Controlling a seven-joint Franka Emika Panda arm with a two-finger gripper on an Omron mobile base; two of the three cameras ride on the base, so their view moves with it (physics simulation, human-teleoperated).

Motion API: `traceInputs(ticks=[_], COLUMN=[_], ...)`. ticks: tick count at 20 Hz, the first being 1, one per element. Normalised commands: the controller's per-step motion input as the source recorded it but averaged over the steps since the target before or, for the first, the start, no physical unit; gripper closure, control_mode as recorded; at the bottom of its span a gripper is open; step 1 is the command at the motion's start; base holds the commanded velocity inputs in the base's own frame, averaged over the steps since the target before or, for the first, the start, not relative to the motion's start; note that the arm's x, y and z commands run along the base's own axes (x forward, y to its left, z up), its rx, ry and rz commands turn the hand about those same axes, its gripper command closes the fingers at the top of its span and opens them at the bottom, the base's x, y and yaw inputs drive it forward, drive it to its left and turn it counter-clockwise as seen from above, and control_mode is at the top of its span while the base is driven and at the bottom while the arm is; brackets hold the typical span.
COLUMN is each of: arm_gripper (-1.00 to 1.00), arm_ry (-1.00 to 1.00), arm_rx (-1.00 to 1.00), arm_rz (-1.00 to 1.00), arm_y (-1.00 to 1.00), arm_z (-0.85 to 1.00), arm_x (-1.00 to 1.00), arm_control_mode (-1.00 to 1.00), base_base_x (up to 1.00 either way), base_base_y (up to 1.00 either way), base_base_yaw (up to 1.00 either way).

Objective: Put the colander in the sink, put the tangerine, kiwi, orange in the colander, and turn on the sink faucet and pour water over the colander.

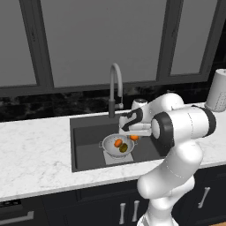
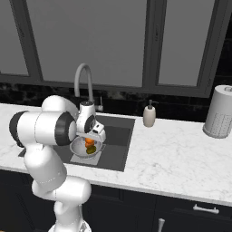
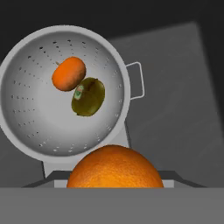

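Observation:
The silver colander (image 1: 111,142) (image 3: 39,118) stands on the lighter patch at the bottom of the dark sink (image 1: 88,132). Inside it lie the tangerine (image 3: 68,73) (image 1: 118,143) and, touching it, the kiwi (image 3: 89,96) (image 1: 123,148). My gripper (image 1: 134,136) is shut on the orange (image 3: 115,167) (image 1: 134,137), held in the air just above the colander's right rim. The fingertips show on both sides of the orange in the hand view. Behind the basin rises the faucet (image 1: 115,84) (image 2: 84,79), with no water running from it.
White marble counter (image 1: 35,150) surrounds the sink. A soap dispenser (image 2: 149,115) stands behind the basin's right corner. A tall perforated grey cylinder (image 2: 219,113) (image 1: 217,90) sits far right. Dark windows run along the back wall.

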Motion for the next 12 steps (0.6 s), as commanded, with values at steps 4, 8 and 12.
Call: traceInputs(ticks=[4, 8, 12], arm_gripper=[1.00, 1.00, 1.00], arm_ry=[0.01, 0.00, -0.03], arm_rx=[0.03, 0.01, 0.00], arm_rz=[0.09, 0.02, 0.00], arm_y=[0.23, 0.05, 0.00], arm_z=[-0.55, -0.53, -0.45], arm_x=[0.30, 0.25, 0.20], arm_control_mode=[-1.00, -1.00, -1.00], base_base_x=[0.00, 0.00, 0.00], base_base_y=[0.00, 0.00, 0.00], base_base_yaw=[0.00, 0.00, 0.00])
